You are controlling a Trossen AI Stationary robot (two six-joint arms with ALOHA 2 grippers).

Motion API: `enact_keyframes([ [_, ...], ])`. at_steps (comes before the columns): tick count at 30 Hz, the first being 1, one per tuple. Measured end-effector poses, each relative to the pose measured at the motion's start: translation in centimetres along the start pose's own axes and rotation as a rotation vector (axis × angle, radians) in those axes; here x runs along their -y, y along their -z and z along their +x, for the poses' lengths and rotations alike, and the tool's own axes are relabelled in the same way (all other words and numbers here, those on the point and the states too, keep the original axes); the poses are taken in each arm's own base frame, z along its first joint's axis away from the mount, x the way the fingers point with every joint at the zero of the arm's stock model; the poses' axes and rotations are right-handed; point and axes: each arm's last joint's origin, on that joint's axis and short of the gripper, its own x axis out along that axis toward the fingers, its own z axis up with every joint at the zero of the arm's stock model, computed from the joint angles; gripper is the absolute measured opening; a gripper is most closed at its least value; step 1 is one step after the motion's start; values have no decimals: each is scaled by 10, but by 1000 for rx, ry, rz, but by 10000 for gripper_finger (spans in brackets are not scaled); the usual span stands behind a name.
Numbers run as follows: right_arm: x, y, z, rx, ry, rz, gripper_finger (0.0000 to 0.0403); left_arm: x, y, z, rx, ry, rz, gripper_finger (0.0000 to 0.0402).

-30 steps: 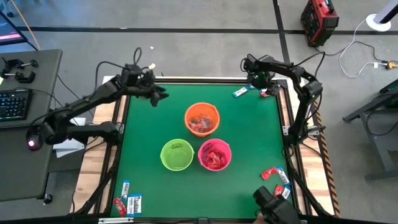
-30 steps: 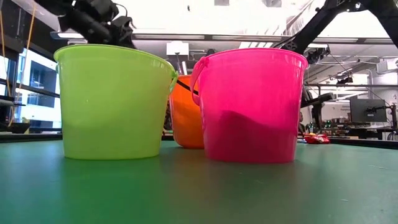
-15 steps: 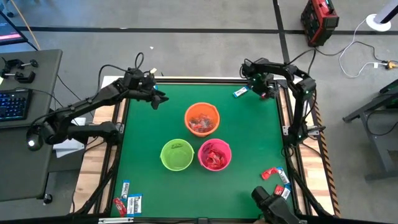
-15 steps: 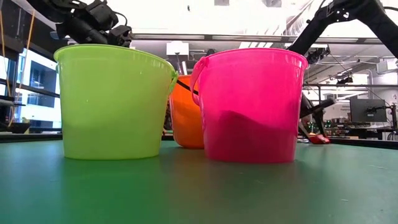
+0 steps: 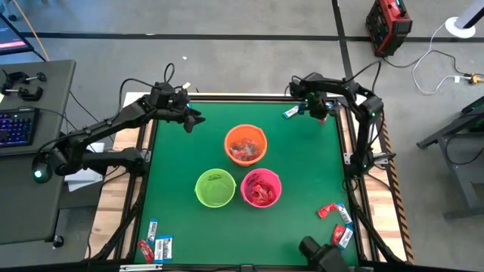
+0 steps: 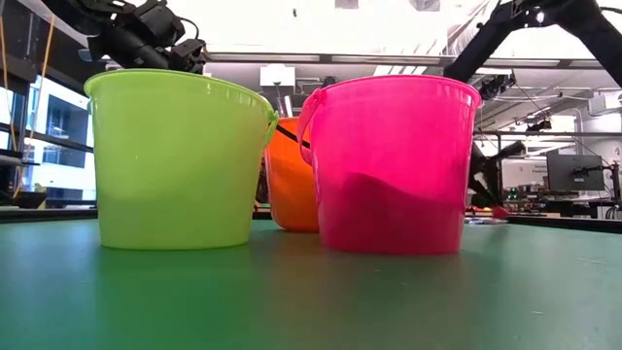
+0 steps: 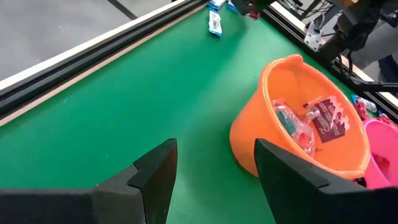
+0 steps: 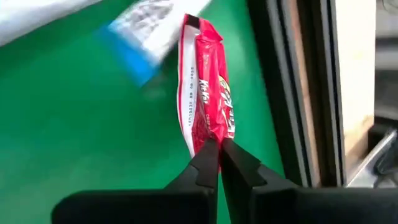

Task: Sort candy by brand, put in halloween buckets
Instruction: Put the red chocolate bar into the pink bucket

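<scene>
Now | green table [image 5: 302, 162] | left jaws spread | right gripper [image 8: 219, 148] pinching red candy [image 8: 205, 99]

3 buckets [image 5: 238, 168] mid-table; candies [image 5: 156, 245] at near-left, near-right, far-right corners.

Three buckets [image 5: 246, 143] (orange, green, pink) and roughly nine loose candies [image 5: 162, 247] on the table.

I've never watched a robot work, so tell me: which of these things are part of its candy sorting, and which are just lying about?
Part of the job:
- red candy pinched by the right gripper
- blue-and-white candy
- orange bucket
- green bucket
- pink bucket
- left gripper, open, waiting

Lying about:
- keyboard
- red case
</scene>
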Motion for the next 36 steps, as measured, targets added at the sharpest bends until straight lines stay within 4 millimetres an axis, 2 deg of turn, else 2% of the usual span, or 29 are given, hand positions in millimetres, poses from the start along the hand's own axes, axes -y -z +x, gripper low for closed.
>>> enact_keyframes([
  [3, 4, 14, -19, 83, -27, -104, 2, 0, 0, 0, 0, 1, 31, 204],
  [6, 17, 31, -45, 170, -85, -183, 1, 0, 0, 0, 2, 1, 79, 204],
  [10, 37, 65, -85, 245, -286, -284, 1, 0, -1, 0, 9, 1, 114, 204],
  [14, 61, 113, -123, 286, -574, -426, 0, 0, -3, 1, 26, 3, 165, 204],
  [20, 92, 209, -166, 293, -1029, -786, 0, 2, -12, 1, 111, 12, 194, 204],
  [23, 103, 256, -174, 272, -1171, -945, 0, 3, -17, 0, 168, 23, 162, 204],
  [27, 107, 299, -172, 265, -1220, -1060, 0, 5, -22, -1, 218, 46, 54, 204],
  [32, 101, 324, -154, 291, -1085, -1185, 6, 14, -24, 0, 232, 107, -119, 204],
  [36, 85, 330, -145, 341, -1020, -1265, 52, 33, -27, 2, 229, 198, -183, 204],
])
